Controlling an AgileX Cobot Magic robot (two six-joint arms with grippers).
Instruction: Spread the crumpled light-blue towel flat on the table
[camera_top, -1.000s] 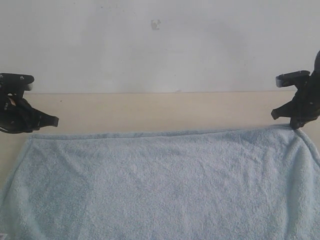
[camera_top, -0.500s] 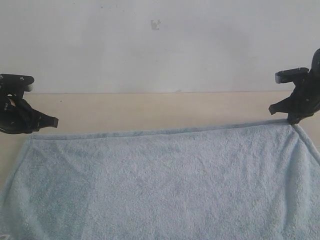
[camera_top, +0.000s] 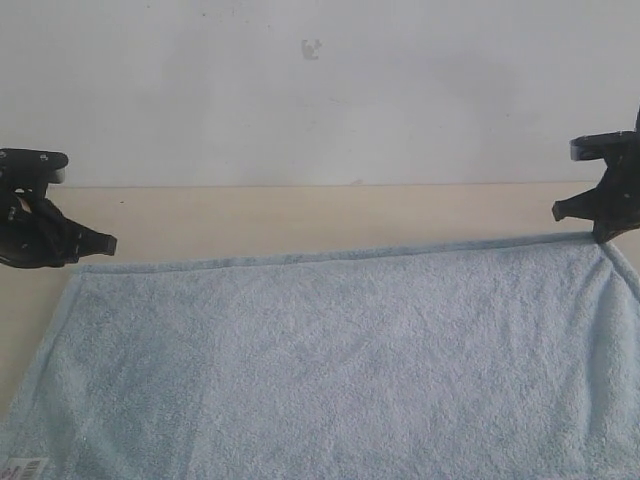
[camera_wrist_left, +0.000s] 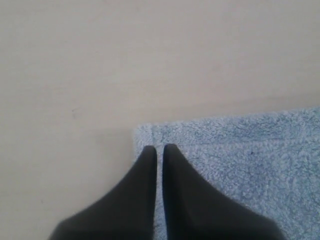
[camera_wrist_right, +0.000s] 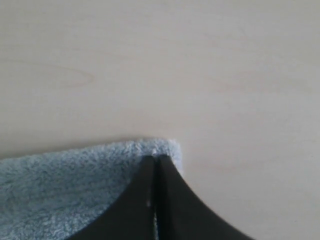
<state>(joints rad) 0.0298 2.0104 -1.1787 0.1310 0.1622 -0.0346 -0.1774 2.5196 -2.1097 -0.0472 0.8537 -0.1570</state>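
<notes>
The light-blue towel (camera_top: 340, 360) lies spread over the table (camera_top: 300, 215), its far hem running nearly straight from left to right. A small white label (camera_top: 25, 467) shows at its near left corner. My right gripper (camera_top: 600, 237) is shut on the far right corner of the towel (camera_wrist_right: 150, 150), which bunches round the fingertips (camera_wrist_right: 167, 167). My left gripper (camera_top: 108, 243) hangs by the far left corner of the towel (camera_wrist_left: 145, 134). Its jaws stand almost together with only a thin slit, and the towel lies flat beneath them.
A plain white wall (camera_top: 320, 90) rises behind the table's far edge. Bare beige tabletop (camera_wrist_left: 100, 65) lies beyond the towel's far hem and to the left of the towel. The towel's near part runs out of the exterior view.
My right gripper has moved right and slightly up with the corner. The far hem has pulled straight and the towel's left edge has slid right. The left gripper has stayed put.
</notes>
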